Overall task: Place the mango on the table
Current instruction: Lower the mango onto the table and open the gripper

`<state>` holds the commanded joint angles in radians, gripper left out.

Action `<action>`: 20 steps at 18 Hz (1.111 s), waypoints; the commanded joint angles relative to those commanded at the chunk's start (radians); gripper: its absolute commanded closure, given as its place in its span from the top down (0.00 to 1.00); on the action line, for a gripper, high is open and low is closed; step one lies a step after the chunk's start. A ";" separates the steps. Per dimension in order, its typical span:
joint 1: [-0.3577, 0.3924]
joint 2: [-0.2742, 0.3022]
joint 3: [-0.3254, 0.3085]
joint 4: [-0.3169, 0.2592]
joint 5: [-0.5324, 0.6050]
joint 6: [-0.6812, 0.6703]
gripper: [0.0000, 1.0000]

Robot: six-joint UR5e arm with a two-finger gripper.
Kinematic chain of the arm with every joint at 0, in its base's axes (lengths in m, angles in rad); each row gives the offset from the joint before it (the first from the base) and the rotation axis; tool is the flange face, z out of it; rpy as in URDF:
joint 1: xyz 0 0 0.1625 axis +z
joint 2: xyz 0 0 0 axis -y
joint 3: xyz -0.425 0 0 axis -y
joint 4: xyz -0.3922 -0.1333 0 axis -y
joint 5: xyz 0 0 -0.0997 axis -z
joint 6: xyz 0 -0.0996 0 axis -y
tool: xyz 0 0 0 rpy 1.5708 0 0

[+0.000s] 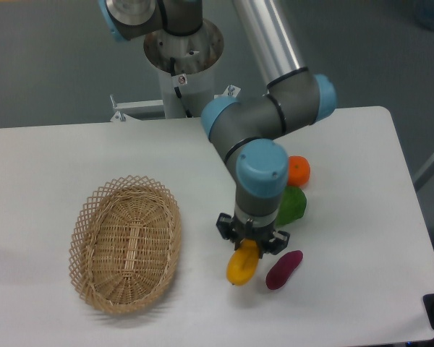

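Nearest lies the basket (pixel 126 246), left on the table (pixel 50 159). My gripper (pixel 249 249) is clamped on the mango (pixel 242 266), low over the table beside the sweet potato (pixel 283 270).

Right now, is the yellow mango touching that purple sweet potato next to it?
Apart. The fixed camera shows a strip of white table between the mango and the purple sweet potato. The fingers are at the mango's top.
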<state>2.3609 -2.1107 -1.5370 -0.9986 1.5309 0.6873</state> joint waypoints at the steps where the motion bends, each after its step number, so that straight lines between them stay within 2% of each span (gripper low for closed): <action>1: -0.008 -0.006 0.000 0.000 0.002 -0.009 0.50; 3: -0.018 -0.018 0.002 0.005 0.002 -0.018 0.54; 8: -0.022 -0.026 -0.014 0.050 0.005 -0.017 0.58; 9: -0.022 -0.026 -0.012 0.069 0.009 -0.014 0.64; 10: -0.022 -0.028 -0.014 0.087 0.009 -0.012 0.78; 11: -0.022 -0.028 -0.012 0.103 0.011 -0.011 0.96; 12: -0.022 -0.028 -0.012 0.110 0.012 -0.012 1.00; 16: -0.020 -0.012 -0.011 0.113 0.012 -0.011 1.00; 20: -0.003 0.040 0.014 0.107 0.015 -0.005 1.00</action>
<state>2.3576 -2.0710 -1.5234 -0.8912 1.5463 0.6826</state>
